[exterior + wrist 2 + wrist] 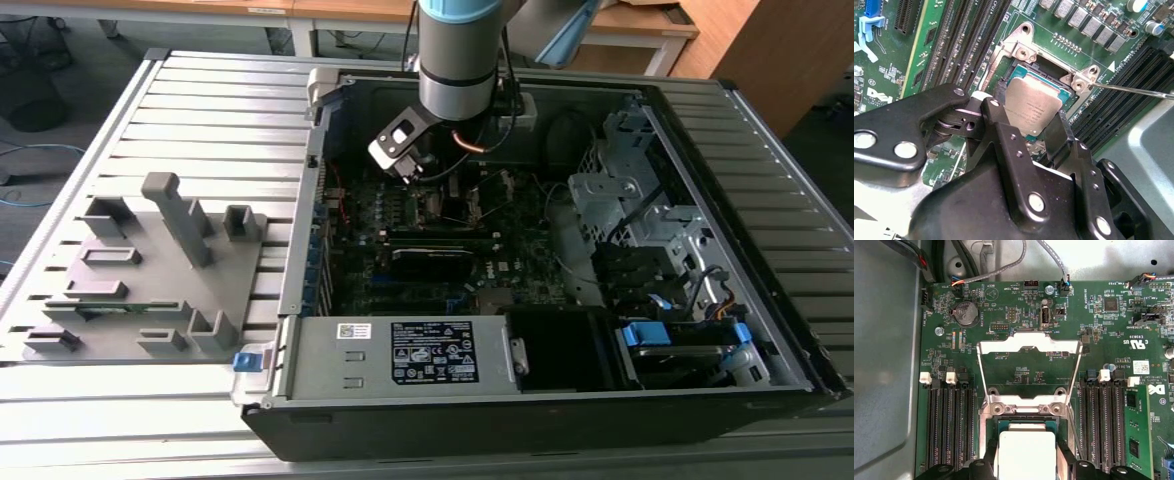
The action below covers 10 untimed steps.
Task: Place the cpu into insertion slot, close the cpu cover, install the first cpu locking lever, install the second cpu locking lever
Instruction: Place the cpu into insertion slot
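Inside the open computer case point(534, 400) on the slatted counter point(200, 110), the hand point(1029, 122) is clamping the cpu point(1035, 102) by two opposite edges. The cpu is hanging tilted over the insertion slot point(1002, 89). Its fingers point(1001, 135) are hiding the chip's lower edge, so contact with the slot cannot be told. In the first wrist view the cpu cover point(1029, 342) is standing swung open beyond the slot, and the picture edge is cutting off the cpu's near part.
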Available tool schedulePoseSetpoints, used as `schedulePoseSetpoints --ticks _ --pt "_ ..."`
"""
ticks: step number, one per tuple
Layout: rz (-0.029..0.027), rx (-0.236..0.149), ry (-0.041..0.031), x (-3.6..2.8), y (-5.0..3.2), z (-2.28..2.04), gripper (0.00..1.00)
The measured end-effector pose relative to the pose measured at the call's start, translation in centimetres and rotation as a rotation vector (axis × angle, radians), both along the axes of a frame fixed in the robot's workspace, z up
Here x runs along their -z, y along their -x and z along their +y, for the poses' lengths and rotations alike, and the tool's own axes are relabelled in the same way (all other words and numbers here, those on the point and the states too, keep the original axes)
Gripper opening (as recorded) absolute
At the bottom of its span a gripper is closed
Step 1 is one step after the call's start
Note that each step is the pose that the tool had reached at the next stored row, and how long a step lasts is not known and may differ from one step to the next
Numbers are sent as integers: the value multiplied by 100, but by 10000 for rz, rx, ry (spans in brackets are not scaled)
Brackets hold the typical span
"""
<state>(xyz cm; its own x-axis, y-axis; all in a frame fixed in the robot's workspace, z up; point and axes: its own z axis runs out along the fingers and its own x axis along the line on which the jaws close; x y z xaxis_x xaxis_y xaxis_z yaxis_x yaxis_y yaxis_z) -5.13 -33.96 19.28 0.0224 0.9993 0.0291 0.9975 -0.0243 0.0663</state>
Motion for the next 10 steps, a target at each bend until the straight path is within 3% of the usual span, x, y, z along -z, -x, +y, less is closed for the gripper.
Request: schedulePoseSetpoints --ticks 10 --pt "-1 6 -15 2 0 1 54"
